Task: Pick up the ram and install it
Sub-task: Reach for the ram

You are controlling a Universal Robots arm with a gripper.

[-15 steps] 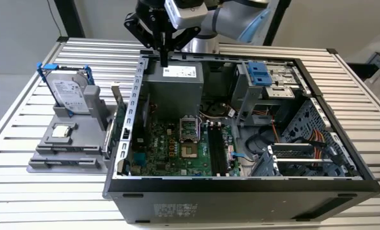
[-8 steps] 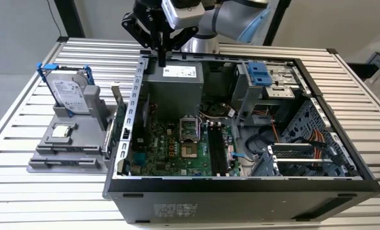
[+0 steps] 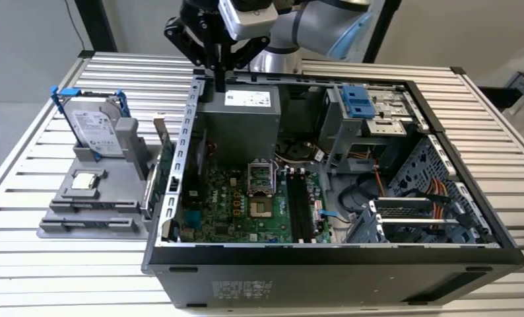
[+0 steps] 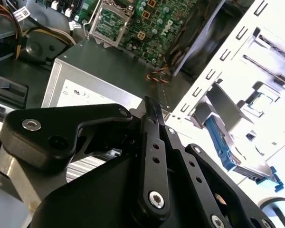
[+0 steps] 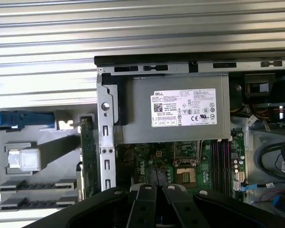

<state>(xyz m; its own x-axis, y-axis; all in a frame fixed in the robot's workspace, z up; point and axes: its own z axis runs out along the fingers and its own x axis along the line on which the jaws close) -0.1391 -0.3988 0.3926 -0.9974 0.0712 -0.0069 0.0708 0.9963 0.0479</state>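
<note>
green ram [image 3: 161, 158] upright in grey holder [image 3: 86, 221] on counter [image 3: 33, 264], at 7 o'clock from tool [image 3: 219, 84]. tool pressed together, empty, above case wall [image 3: 191, 109]. step judged: approach, ram ungrasped; pickup calls for tool spread, aligned along its thin edge.

The table [image 3: 59, 277] is seen to be made of ribbed, satin-bright metal, the gripper [image 4: 151, 105] of matt black links with shiny screw heads, the power supply [image 3: 235, 129] of dull grey sheet metal, and the holder [image 3: 86, 221] of matt grey plastic.
</note>
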